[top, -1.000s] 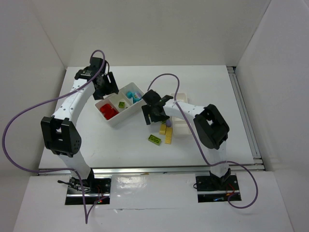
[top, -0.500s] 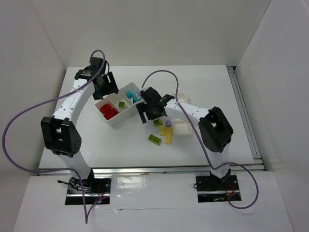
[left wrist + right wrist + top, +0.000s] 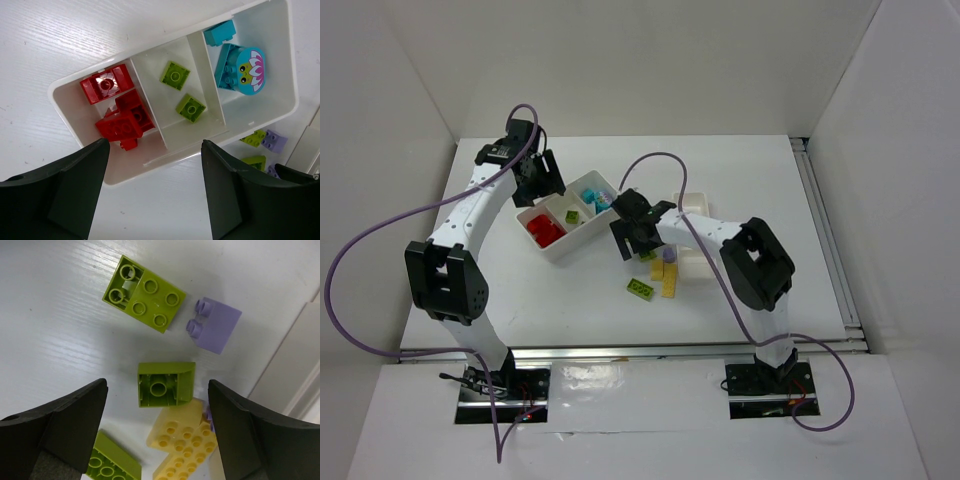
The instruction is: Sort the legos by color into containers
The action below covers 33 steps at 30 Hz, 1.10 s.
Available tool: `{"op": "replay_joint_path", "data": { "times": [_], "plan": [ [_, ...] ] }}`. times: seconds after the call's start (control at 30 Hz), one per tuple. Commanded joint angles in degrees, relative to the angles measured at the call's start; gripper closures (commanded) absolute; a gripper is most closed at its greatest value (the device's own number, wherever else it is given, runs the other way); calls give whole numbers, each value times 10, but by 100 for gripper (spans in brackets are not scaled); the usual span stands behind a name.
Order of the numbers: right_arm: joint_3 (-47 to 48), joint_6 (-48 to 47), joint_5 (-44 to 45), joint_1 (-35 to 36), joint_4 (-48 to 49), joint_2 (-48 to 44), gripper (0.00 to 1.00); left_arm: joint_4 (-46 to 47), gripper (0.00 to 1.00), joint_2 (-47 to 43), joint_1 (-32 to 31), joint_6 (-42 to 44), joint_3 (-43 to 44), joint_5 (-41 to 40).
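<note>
lying hollow-side up, a lime green lego (image 3: 165,384) sits beneath spread right fingers (image 3: 70,425); left fingers (image 3: 65,185) gape empty.

Legos (image 3: 180,375) glossy plastic; tray (image 3: 150,70) smooth white plastic; table (image 3: 60,315) faintly grained

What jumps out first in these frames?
The white three-compartment tray left of centre is already colour-sorted: red bricks, lime green bricks, and teal pieces, one with a printed flower face. Beside it on the table, the right arm, jaws open, hangs over an upturned green brick among loose yellow bricks and a lilac brick.
</note>
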Motion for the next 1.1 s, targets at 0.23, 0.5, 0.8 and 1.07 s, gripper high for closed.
{"op": "replay_joint_path", "data": {
  "times": [0.23,0.5,0.8,1.07],
  "plan": [
    [-48,30,-33,-4,50,24,43,7,17,-7,-2,3,0,-1],
    [21,17,-12,-4,29,-49,68,7,17,-14,5,9,12,-14],
    [188,-35,-74,1,67,-21,68,-32,14,-25,82,-15,60,-7],
    [367,-54,-156,12,93,116,67,-39,13,-37,123,-32,49,12]
  ]
}}
